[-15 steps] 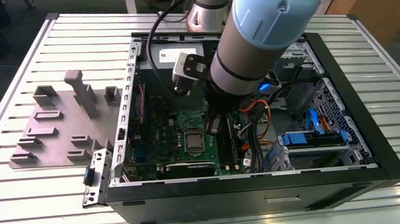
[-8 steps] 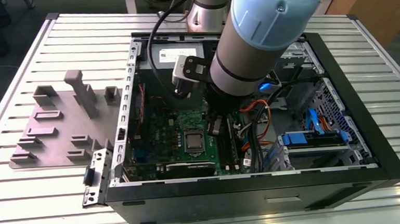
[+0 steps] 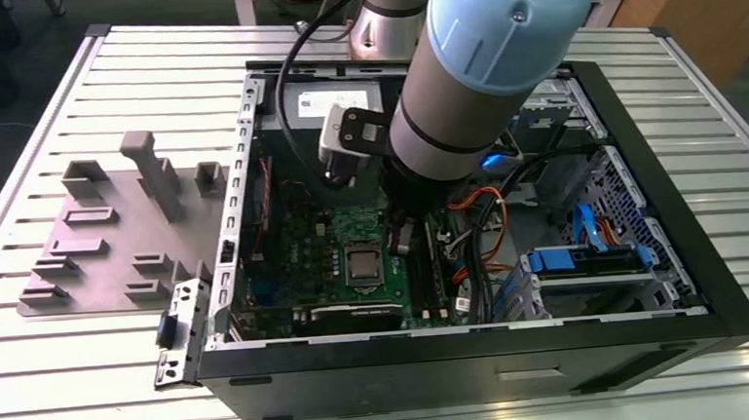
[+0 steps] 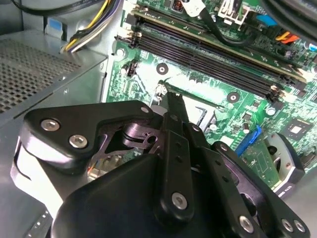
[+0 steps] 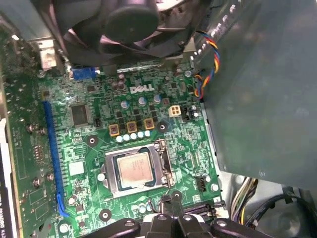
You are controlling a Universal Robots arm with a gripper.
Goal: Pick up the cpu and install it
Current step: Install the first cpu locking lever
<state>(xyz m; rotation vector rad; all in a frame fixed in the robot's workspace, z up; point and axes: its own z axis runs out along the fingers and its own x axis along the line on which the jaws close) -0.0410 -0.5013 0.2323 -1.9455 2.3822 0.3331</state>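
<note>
On a slatted metal table (image 3: 47,386), a grey fixture plate (image 3: 103,246) with upright blocks lies toward the exterior view's left, just beside an open black computer case (image 3: 691,278) laid on its side. Inside the case sits the green motherboard (image 3: 312,263), and at its middle the cpu (image 3: 362,263) rests in the silver socket frame (image 3: 364,279), its metal top showing. Above and toward the exterior view's right of the socket, the robot arm (image 3: 483,76) reaches down into the case, its thick grey-and-blue body hiding much of the board behind it along with the tool at its end. Further to the exterior view's right, orange cables (image 3: 479,213) and a blue drive bracket (image 3: 584,261) crowd the case's far bay.

In the first wrist view the cpu (image 5: 134,168) lies flat inside the socket frame (image 5: 136,171), with the gripper (image 5: 171,204) just beside the frame's edge and cut off by the picture's border; a black fan (image 5: 126,27) is likewise only partly seen. In the second wrist view the gripper (image 4: 174,104) has its black fingers drawn close together with nothing between them, its linkage blocking most of the socket beneath.
</note>
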